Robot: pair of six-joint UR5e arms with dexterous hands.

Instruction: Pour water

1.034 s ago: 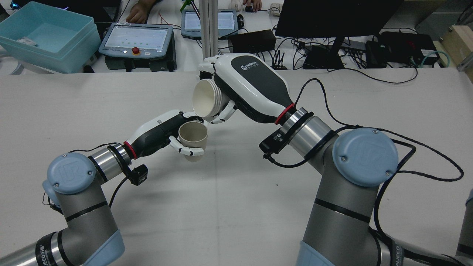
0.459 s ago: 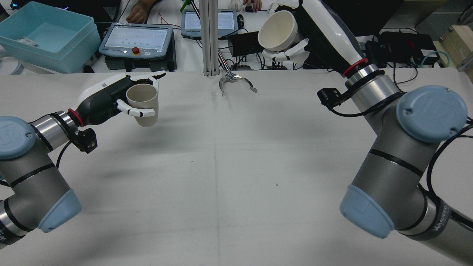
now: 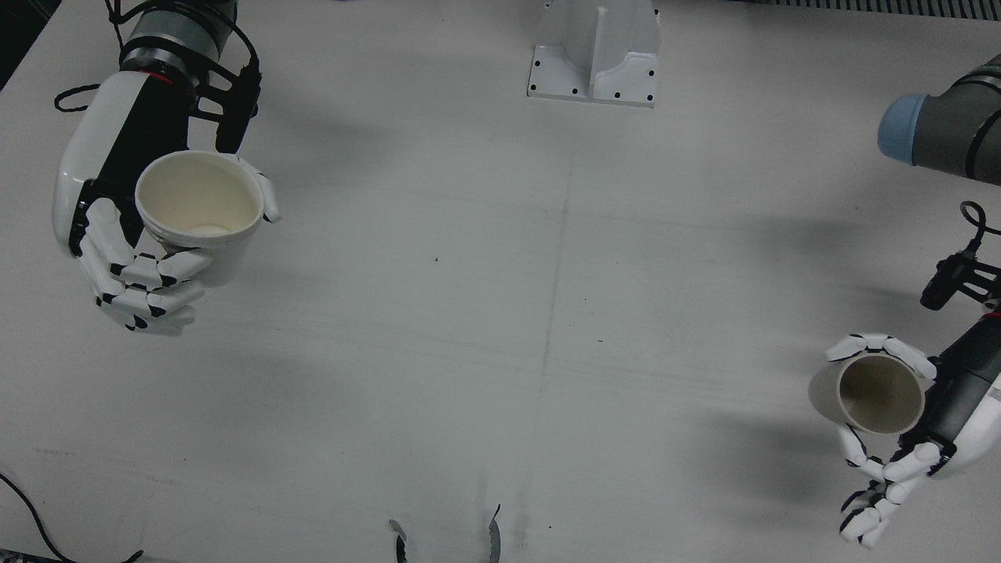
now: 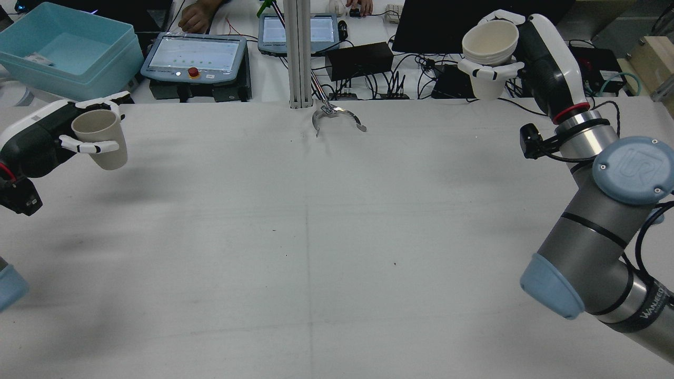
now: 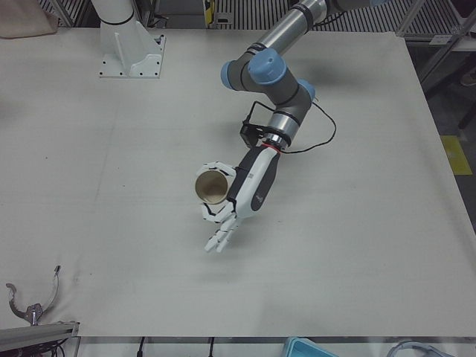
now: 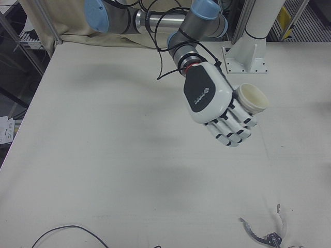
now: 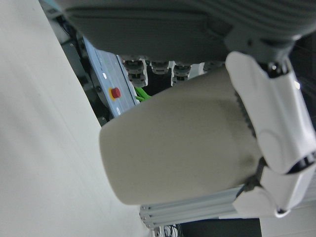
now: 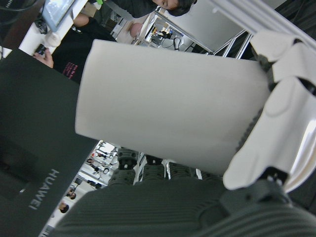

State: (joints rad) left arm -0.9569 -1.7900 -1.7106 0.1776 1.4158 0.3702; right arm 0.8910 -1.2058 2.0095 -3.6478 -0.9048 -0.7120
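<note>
A stack of nested paper cups and a single paper cup are held upright in the air, well apart, one at each side of a white table [image 4: 316, 252]. The white stack [image 4: 489, 50] is wide-mouthed; the front view looks into it and shows a pale inside with no clear liquid. The right hand [image 4: 545, 58] wraps its fingers [image 3: 148, 293] around this stack's side, high near the table's far right edge. The beige cup [image 4: 100, 138] is narrower; its inside looks dark and shadowed in the front view, so any contents cannot be made out. The left hand [image 4: 39, 138] grips it, some fingers curled around the wall, others sticking out loosely below. In the rear view the left arm is mostly cut off by the frame edge. A small metal clamp [image 4: 337, 118] lies at the table's far edge.
</note>
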